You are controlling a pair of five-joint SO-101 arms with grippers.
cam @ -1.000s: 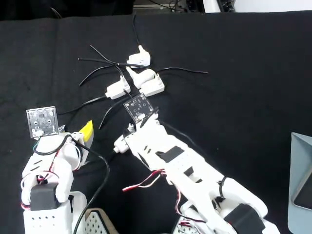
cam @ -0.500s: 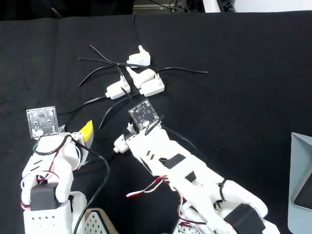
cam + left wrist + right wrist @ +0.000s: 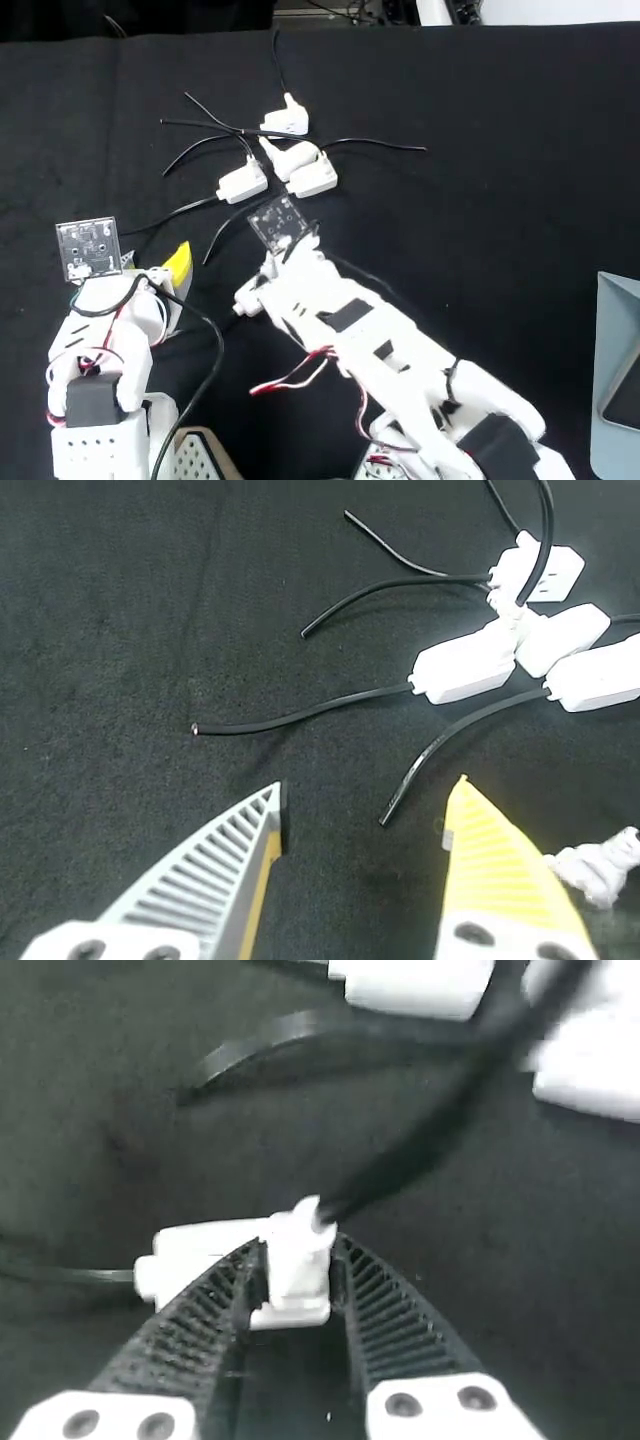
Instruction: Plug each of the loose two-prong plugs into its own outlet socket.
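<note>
Step in hand: grasp made, insertion pending. The right gripper (image 3: 297, 1250) is clamped on a white plug (image 3: 298, 1228), both fingers pressed to its sides, black cord running off its far end.
Held plug, place: low over the black table (image 3: 500, 150), under the right arm's wrist in the high view, near the cluster of white bodies (image 3: 290, 158) but apart from it.
Neighbour: a white block (image 3: 190, 1258) lies touching or just beside the held plug. Likely its socket; cannot tell whether the prongs are entered at all.
Left gripper (image 3: 370, 783): spread wide, nothing between the fingers, hanging above bare table short of the cluster.
Next move, judged: line the prongs up square with the slots of one free socket, then push straight along the cord's line. The socket is loose and light and may skate away, so the left gripper would do well to pin it.
Count, white bodies: four in the cluster, one in the right gripper, one beside it; six in all. Plug or socket is unclear for the cluster.
Count, cords (image 3: 300, 715): four loose black ends in the left wrist view; more cross in the cluster, uncounted.
Count, arms: two.
</note>
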